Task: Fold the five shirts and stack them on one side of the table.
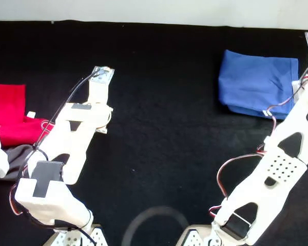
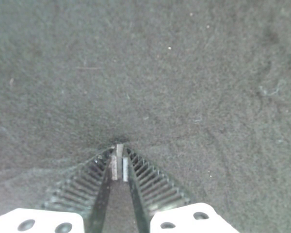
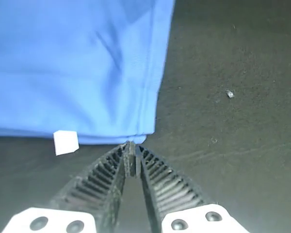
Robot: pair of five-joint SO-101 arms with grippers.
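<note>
At the left edge of the high view a red shirt [image 1: 7,110] lies loosely spread, with a grey garment [image 1: 18,156] bunched just below it, both unfolded. To their right the left end effector [image 2: 117,165] sits clenched on nothing, its tips meeting above the bare black desk [image 1: 164,133]. In the upper right lies a blue shirt [image 1: 259,82], folded into a neat rectangle. The right end effector [image 3: 131,162] is just beside its hem corner, also clenched and gripping no cloth, near a small white tag [image 3: 65,142]. I judge that 1 shirt is done and placed, and that the step in hand is the gap before fetching the next one. That calls for the left end effector to release, travel to the red shirt and pull it onto the open middle of the desk. The high view gives the layout of pile and stack. The wrist views settle the state of the jaws and how close the right tips are to the hem.
</note>
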